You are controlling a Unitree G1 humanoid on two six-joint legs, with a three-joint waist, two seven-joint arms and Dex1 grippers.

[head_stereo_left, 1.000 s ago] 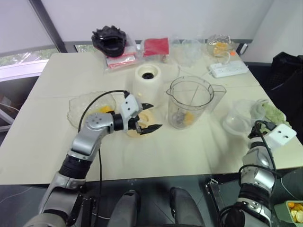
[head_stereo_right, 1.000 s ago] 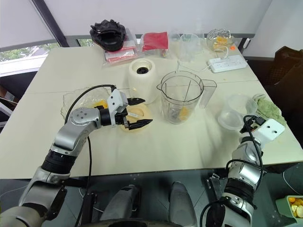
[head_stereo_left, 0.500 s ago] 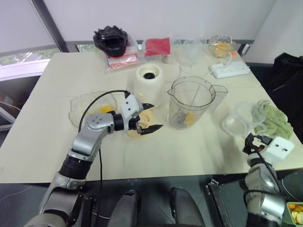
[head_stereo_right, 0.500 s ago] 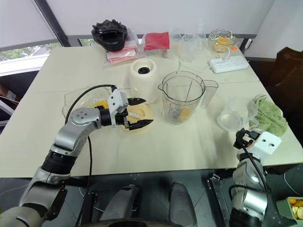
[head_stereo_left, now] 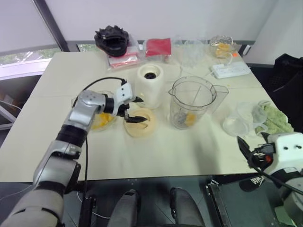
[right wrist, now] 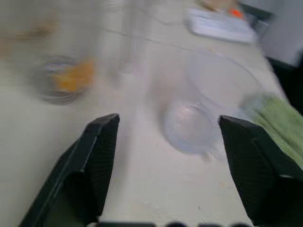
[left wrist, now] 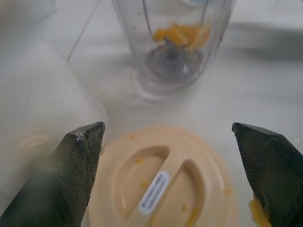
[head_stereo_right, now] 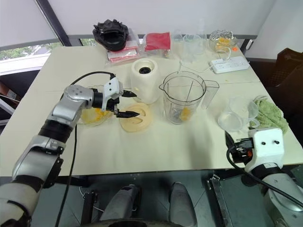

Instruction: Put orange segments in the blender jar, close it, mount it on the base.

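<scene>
Left hand [head_stereo_right: 127, 104] wide open, empty, over pale-yellow lid [head_stereo_right: 135, 119]; right hand [right wrist: 165, 161] open, empty.

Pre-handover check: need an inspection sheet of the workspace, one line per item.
Surface: cream table, dry.
Job's things: blender jar upright, uncovered, orange segments at its bottom; base beside it, nothing mounted; pale-yellow lid flat on table.
Clutter: shallow bowl with fruit, clear cup, green cloth, red bags, black item.
End effectors: left end effector open over lid; right end effector open, holding nothing.
Cables: power strip.
Surroundings: window.
</scene>
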